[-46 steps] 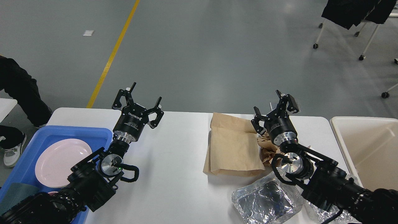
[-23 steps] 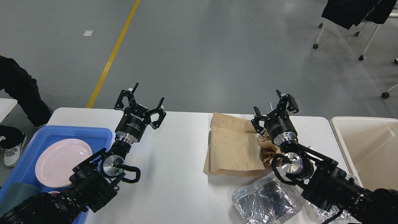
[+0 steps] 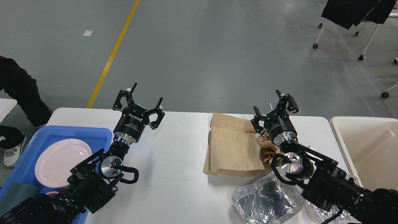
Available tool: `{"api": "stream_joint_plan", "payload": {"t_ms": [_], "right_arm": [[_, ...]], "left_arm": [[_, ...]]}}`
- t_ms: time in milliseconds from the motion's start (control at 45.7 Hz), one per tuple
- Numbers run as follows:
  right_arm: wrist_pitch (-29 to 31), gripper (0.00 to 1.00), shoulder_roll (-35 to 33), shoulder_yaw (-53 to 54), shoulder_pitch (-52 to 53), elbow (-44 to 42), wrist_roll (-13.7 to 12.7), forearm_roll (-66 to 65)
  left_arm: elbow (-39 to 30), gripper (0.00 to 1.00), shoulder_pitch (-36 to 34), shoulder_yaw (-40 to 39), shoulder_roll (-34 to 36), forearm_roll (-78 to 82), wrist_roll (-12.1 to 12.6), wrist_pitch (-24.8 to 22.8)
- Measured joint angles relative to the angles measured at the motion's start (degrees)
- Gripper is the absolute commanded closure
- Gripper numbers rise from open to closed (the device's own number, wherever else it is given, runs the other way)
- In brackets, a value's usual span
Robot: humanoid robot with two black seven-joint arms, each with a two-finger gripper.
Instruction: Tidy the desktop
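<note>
The white desktop [image 3: 174, 174] fills the lower part of the head view. A flat brown paper bag [image 3: 231, 146] lies on it right of centre, with crumpled brown paper [image 3: 267, 149] at its right edge. A crumpled foil tray [image 3: 267, 200] lies at the front right, partly under my right arm. My left gripper [image 3: 144, 99] is open and empty above the table's far edge, left of centre. My right gripper [image 3: 272, 104] is open and empty above the far right corner of the bag.
A blue tray [image 3: 102, 132] at the left holds a pale pink plate [image 3: 63, 161] and a dark green cloth [image 3: 15, 194]. A cream bin [image 3: 367, 149] stands at the right. A person's legs [image 3: 21, 93] stand at the far left. Wheeled chairs stand on the floor beyond.
My left gripper shifted slightly right, then settled back a little. My right arm and the things on the table have not moved.
</note>
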Motion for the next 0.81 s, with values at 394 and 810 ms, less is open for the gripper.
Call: {"api": "stream_joint_plan", "payload": {"t_ms": [394, 810], "right_arm": [[0.00, 0.00, -0.06, 0.00, 0.00, 0.00, 0.02, 0.00], [0.00, 0.00, -0.01, 0.00, 0.00, 0.00, 0.05, 0.00]], "left_arm": [[-0.03, 0.03, 2.69, -0.14, 6.01, 0.01, -0.11, -6.82], [-0.03, 0.03, 2.79, -0.55, 6.40, -0.09, -0.12, -6.89]]}}
